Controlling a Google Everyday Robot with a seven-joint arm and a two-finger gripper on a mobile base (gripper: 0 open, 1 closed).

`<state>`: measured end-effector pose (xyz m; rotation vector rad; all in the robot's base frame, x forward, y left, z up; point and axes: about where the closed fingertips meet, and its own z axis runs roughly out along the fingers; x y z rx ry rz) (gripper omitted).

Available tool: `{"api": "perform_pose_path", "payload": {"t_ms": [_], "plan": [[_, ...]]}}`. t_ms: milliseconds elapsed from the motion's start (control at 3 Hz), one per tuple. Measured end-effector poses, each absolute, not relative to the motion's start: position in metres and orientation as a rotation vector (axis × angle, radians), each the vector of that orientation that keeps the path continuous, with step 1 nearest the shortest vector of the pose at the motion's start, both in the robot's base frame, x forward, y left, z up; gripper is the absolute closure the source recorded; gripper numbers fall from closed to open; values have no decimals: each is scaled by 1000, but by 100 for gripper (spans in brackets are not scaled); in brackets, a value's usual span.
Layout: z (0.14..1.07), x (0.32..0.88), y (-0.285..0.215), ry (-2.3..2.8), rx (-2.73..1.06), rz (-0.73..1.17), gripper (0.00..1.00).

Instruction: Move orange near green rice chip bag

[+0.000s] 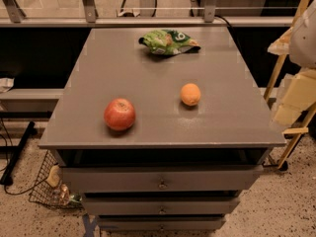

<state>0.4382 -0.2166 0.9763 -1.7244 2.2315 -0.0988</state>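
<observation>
Holds the gripper [295,97] aloft at the far right edge of view; carries the rounded white arm link [306,38] just above it, partly cut off.

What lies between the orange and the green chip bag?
Between orange and green rice chip bag: only bare tabletop, in the camera view. The gripper hangs off the table's right edge.

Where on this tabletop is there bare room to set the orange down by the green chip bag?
Bare patches: left and right of the green rice chip bag, and the wide strip between it and the orange. The apple takes the front left. The gripper seems to hang off the right edge of the table.
</observation>
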Motion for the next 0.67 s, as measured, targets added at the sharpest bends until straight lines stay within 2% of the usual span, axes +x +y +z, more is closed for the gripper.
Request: {"api": "perform_pose_path", "payload": {"t_ms": [333, 667], "plan": [[976, 438, -217, 2231, -1724, -99, 0], [962, 471, -206, 2214, -1675, -48, 0]]}}
